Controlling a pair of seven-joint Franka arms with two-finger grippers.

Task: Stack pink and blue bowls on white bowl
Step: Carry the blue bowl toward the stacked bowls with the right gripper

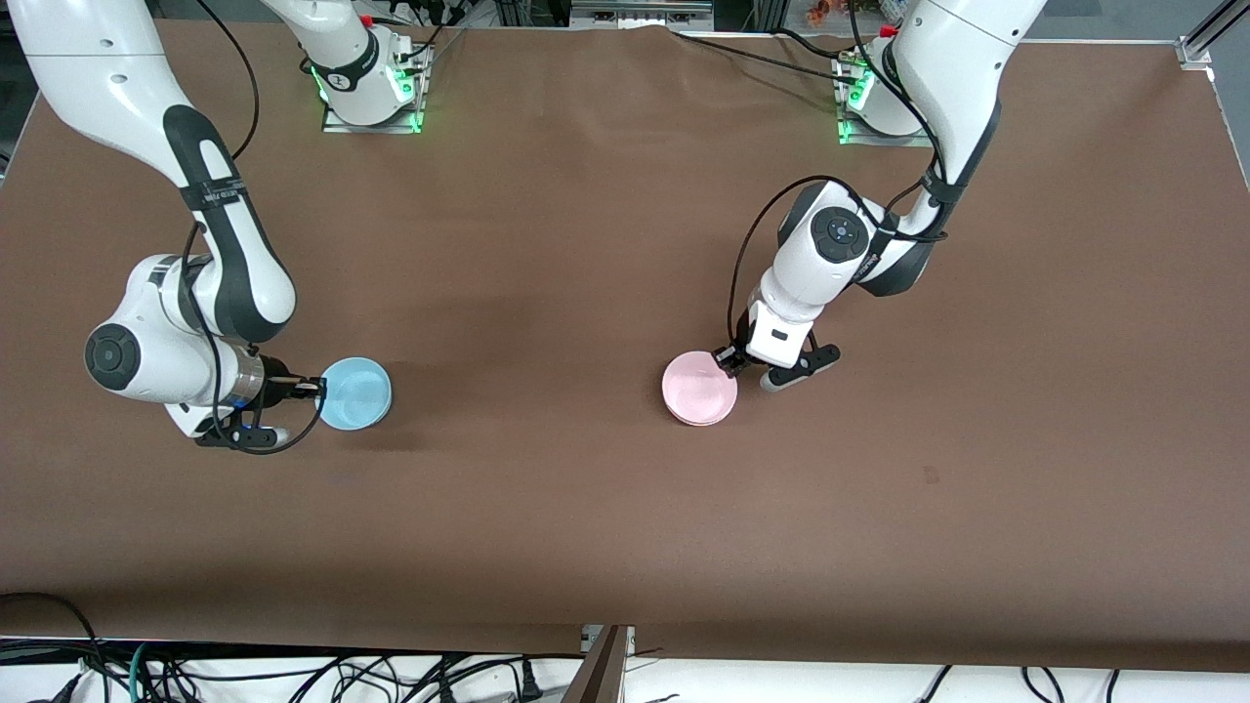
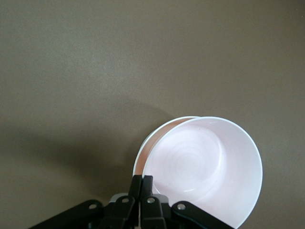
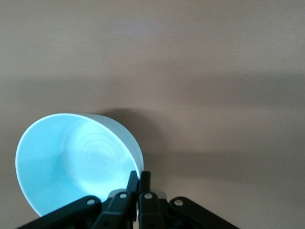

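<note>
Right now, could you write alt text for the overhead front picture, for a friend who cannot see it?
Two white robot arms work over a brown table. The left gripper pinches the rim of a pink bowl, which sits on what looks like a white bowl, barely visible. At the right arm's end, the right gripper pinches the rim of a blue bowl.

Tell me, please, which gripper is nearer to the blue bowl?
The right. The right gripper is shut on the blue bowl at its rim; the left gripper is off toward the left arm's end, shut on the pink bowl.
</note>
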